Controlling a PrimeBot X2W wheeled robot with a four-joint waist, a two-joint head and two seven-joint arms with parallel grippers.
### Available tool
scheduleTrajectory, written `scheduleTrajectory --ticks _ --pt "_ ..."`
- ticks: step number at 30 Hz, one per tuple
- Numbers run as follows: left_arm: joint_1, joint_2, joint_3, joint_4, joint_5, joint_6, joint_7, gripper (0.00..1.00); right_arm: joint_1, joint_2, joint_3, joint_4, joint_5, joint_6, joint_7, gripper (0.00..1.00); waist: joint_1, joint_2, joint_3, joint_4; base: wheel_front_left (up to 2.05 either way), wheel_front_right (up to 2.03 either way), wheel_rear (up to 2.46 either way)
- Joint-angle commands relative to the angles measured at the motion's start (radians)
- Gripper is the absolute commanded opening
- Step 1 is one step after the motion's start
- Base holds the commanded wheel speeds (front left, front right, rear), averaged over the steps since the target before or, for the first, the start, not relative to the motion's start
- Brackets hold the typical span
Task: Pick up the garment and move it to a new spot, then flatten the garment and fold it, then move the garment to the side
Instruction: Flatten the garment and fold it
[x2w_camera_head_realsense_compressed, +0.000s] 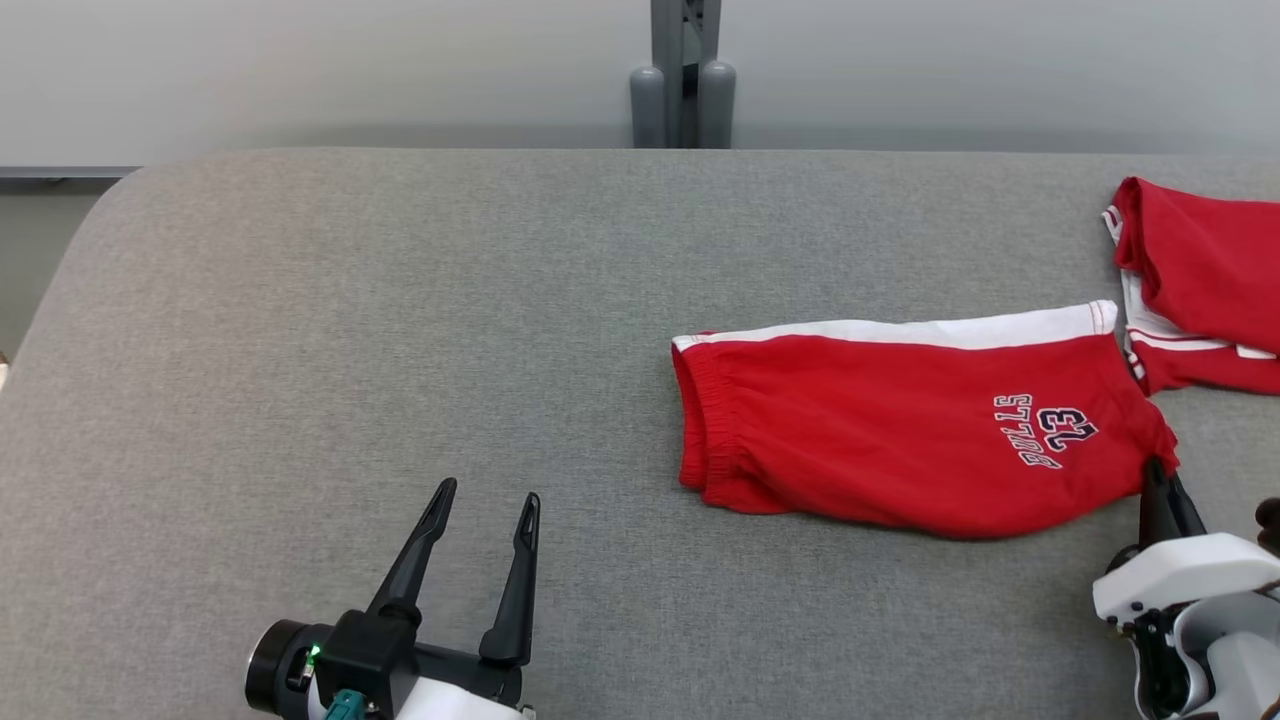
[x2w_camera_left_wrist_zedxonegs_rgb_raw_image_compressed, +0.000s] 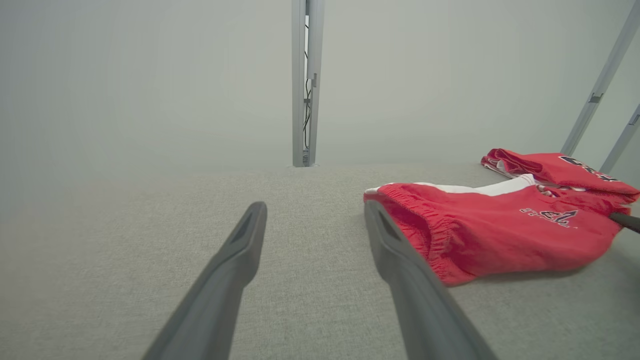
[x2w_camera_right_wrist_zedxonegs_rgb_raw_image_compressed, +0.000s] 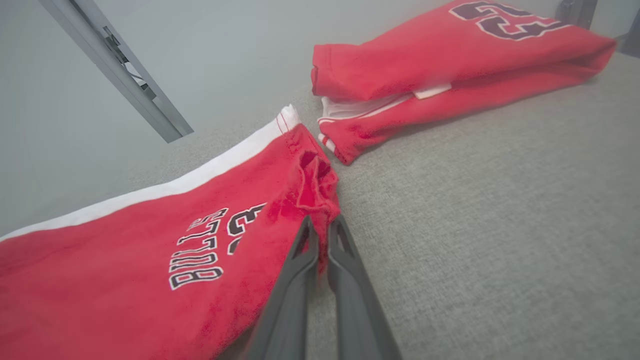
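Red cloth shorts (x2w_camera_head_realsense_compressed: 900, 440), matt woven tabletop (x2w_camera_head_realsense_compressed: 350, 330)

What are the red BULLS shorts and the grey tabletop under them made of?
The red shorts look like soft cotton knit: matte, slightly fuzzy, with a gathered elastic waistband. The grey tabletop seems covered in woven fabric, matte, with a fine heathered weave; what lies beneath is hidden.

The garment (x2w_camera_head_realsense_compressed: 900, 440), a pair of red shorts, lies folded into 1 long flat panel on the right half of the grey padded table (x2w_camera_head_realsense_compressed: 400, 300). Its gathered elastic waistband faces the robot's left and its leg hem faces right. A white stripe runs along the far edge. "BULLS 23" in dark, white-edged print sits near the hem, sideways in the head view. The near hem corner is bunched, pinched by the right gripper (x2w_camera_head_realsense_compressed: 1155, 470).
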Motion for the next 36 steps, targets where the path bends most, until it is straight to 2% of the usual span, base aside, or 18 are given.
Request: scheduleTrajectory --ticks 1,11,16,21,25,36 --pt "-0.005 0.003 0.006 0.003 0.007 -0.005 -0.004 1.00 0.009 -0.002 0.006 -0.034 -0.014 0.000 -0.005 0.00 0.0000 0.0000 -0.006 0.012 0.00 0.00 0.00" --pt "0.010 -0.003 0.010 0.013 0.010 -0.008 -0.004 1.00 0.056 0.034 0.080 -0.282 -0.063 0.000 0.082 0.00 0.0000 0.0000 -0.034 0.061 0.00 0.00 0.00" --pt "0.013 -0.007 0.007 0.018 0.012 -0.012 -0.004 1.00 0.083 0.048 0.144 -0.425 -0.067 0.000 0.153 0.00 0.0000 0.0000 -0.043 0.085 0.00 0.00 0.00" --pt "0.013 -0.011 0.010 0.020 0.013 -0.011 -0.004 1.00 0.098 0.051 0.213 -0.512 -0.063 0.000 0.202 0.00 0.0000 0.0000 -0.045 0.101 0.00 0.00 0.00" --pt "0.008 -0.013 0.010 0.022 0.015 -0.016 -0.004 1.00 0.087 0.050 0.294 -0.549 -0.039 0.000 0.231 0.00 0.0000 0.0000 -0.040 0.115 0.00 0.00 0.00" --pt "-0.010 -0.023 0.015 0.032 0.013 -0.025 -0.004 1.00 0.056 0.050 0.448 -0.526 -0.025 0.000 0.251 0.00 0.0000 0.0000 -0.016 0.150 0.00 0.00 0.00"
